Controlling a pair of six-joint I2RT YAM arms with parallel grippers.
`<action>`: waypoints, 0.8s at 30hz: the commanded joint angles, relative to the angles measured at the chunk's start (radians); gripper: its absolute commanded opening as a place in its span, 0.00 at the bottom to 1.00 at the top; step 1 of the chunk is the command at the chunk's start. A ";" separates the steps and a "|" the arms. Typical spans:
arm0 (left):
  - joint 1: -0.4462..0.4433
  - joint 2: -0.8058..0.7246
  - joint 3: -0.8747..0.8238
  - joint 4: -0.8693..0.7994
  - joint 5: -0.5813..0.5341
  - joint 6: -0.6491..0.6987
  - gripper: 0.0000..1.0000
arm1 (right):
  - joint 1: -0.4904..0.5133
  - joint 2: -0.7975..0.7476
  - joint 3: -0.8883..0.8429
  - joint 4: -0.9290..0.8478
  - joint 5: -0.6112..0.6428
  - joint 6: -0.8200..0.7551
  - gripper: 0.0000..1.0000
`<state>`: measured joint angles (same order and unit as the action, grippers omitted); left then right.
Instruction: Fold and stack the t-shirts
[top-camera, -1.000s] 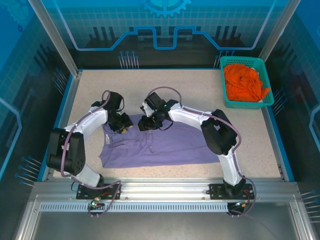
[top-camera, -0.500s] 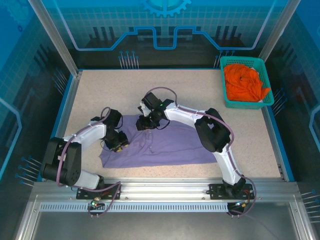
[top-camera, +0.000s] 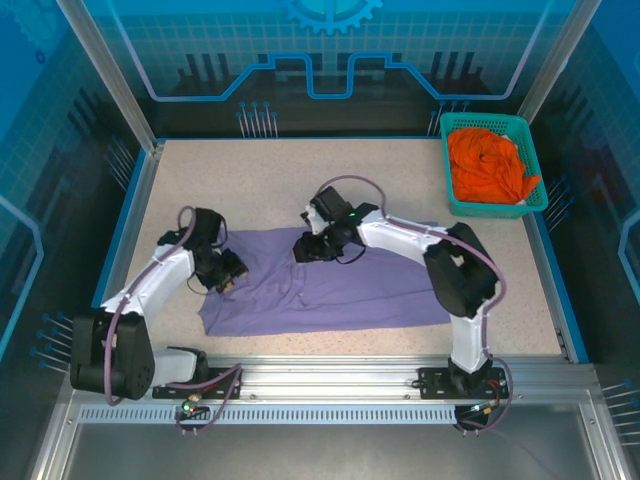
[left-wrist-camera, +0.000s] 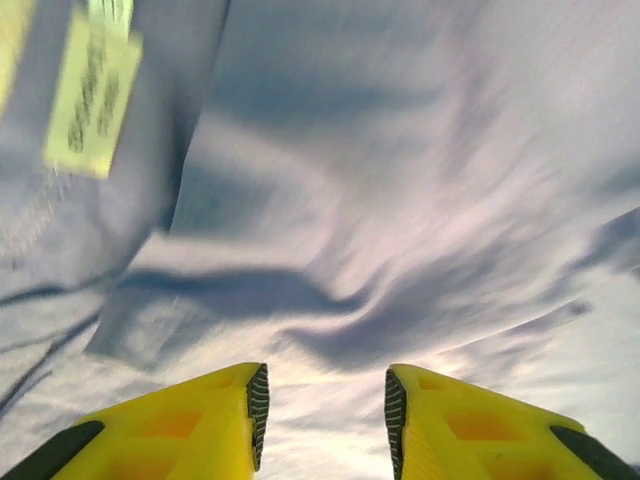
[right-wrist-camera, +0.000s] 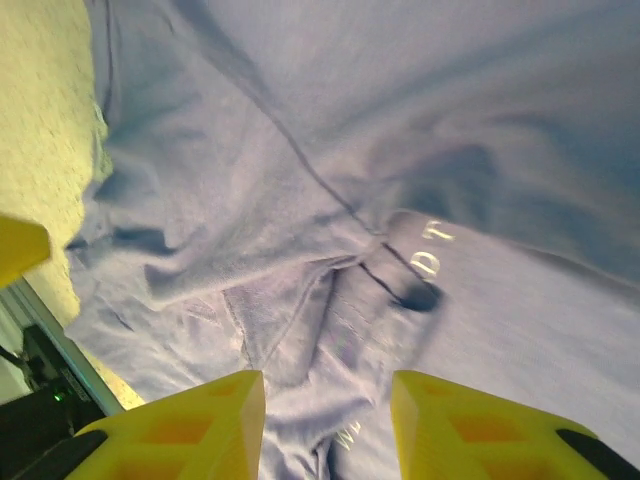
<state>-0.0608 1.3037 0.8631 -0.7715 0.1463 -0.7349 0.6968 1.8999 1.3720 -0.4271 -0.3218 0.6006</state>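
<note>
- A lavender-purple t-shirt (top-camera: 330, 290) lies spread out, a bit rumpled, across the lower middle of the top view on the speckled table (top-camera: 300, 180). Its long side runs left to right.
- The left end effector (top-camera: 228, 275) is down at the shirt's upper left edge, low over the cloth.
- From the left wrist, the left end effector (left-wrist-camera: 322, 385) has its yellow fingers (left-wrist-camera: 215, 425) partly apart with nothing between them. Wrinkled purple fabric lies just beyond the tips, and a pale yellowish label (left-wrist-camera: 92, 95) sits in the upper left of that frame.
- The right end effector (top-camera: 305, 248) hangs over the shirt's top edge, near the centre of the top view.
- From the right wrist, the right end effector (right-wrist-camera: 327, 390) is also partly open and holds nothing. Bunched folds of the shirt lie below the gap, with a few white letters (right-wrist-camera: 432, 250) showing on the cloth right of centre. Bare table shows at the left edge of that frame.
- A bright orange t-shirt (top-camera: 490, 165) sits crumpled in a teal mesh basket (top-camera: 495, 209) in the upper right corner of the table, well apart from both arms.
</note>
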 joint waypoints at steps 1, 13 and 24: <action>0.044 0.091 0.152 -0.014 0.022 -0.004 0.38 | -0.075 -0.114 -0.073 0.011 0.086 0.022 0.42; 0.147 0.533 0.502 -0.069 -0.080 0.095 0.48 | -0.464 -0.097 -0.166 -0.106 0.216 -0.066 0.42; 0.181 0.692 0.578 0.002 -0.048 0.118 0.45 | -0.566 -0.010 -0.105 -0.119 0.253 -0.084 0.42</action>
<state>0.1062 1.9640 1.4147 -0.7719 0.0910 -0.6441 0.1570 1.8618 1.2346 -0.5156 -0.0963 0.5308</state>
